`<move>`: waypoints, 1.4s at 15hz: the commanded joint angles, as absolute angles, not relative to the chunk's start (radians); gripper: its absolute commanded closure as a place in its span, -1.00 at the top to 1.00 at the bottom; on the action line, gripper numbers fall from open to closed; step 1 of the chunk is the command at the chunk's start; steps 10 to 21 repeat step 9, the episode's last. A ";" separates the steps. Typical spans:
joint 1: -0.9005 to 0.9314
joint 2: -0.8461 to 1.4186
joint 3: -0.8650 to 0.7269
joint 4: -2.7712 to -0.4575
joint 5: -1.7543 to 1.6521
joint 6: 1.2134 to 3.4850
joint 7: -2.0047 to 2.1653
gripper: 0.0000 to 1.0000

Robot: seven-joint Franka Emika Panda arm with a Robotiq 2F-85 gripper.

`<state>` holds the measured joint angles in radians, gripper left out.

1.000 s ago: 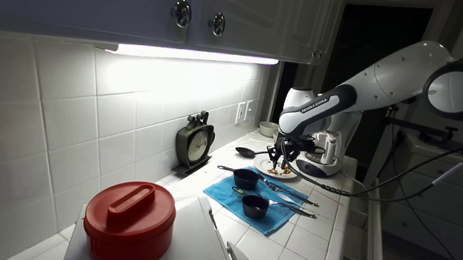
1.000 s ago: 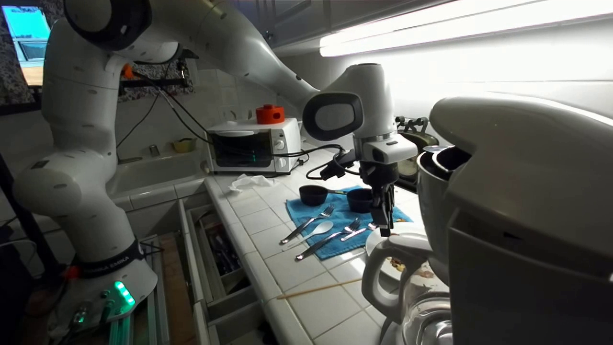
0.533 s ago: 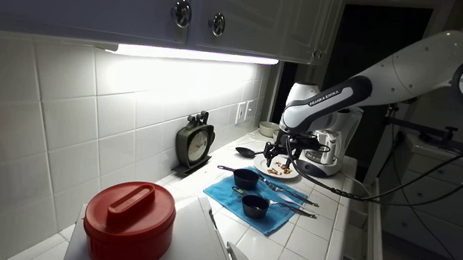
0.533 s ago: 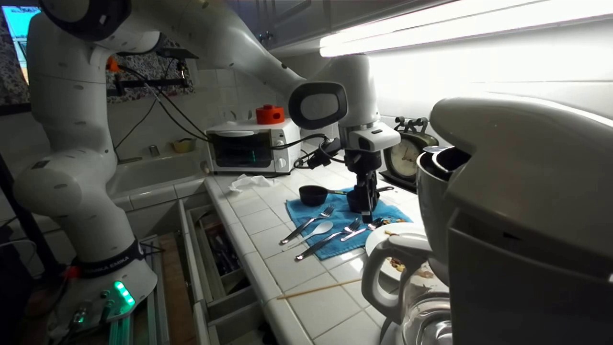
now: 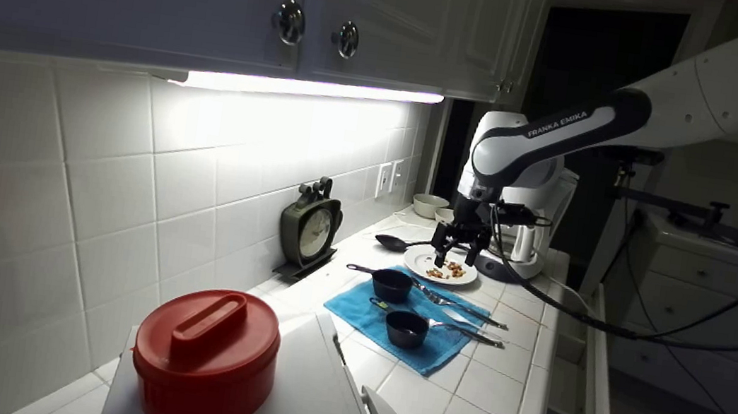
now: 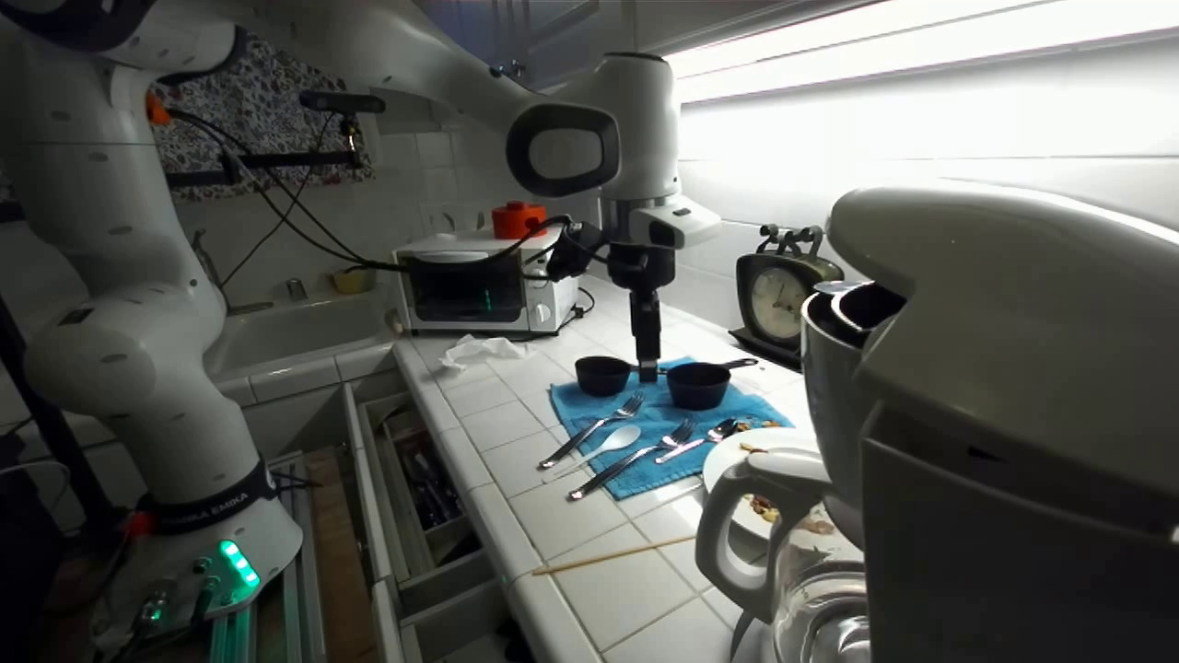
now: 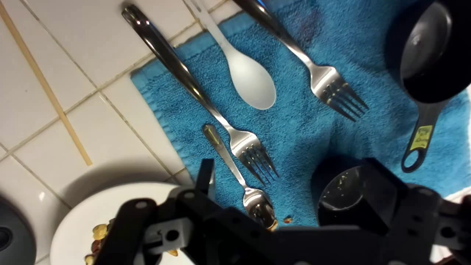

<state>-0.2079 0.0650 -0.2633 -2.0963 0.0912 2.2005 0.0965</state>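
Note:
My gripper stands wide open above the blue towel, with nothing held. In the wrist view, a small metal spoon and a dark-handled fork lie near its left finger. The right finger partly covers a black measuring cup. Farther off lie a white spoon, another fork and a second black cup. In both exterior views the gripper hangs pointing down; its fingertips overlap the towel between the two cups in an exterior view.
A white plate with nut pieces sits beside the towel, near a coffee maker. A green scale leans by the wall. A red container tops the toaster oven. A wooden stick lies on the tiles. A drawer hangs open.
My gripper has spread its fingers. It has risen and moved from beside the plate to over the towel, toward the toaster oven. The towel's cups and cutlery look unmoved.

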 commanded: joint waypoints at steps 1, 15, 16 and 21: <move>-0.213 -0.052 -0.243 -2.174 0.052 2.157 -0.050 1.00; -0.208 -0.073 -0.230 -2.178 0.030 2.160 -0.102 1.00; -0.208 -0.073 -0.230 -2.178 0.030 2.160 -0.102 1.00; -0.208 -0.073 -0.230 -2.178 0.030 2.160 -0.102 1.00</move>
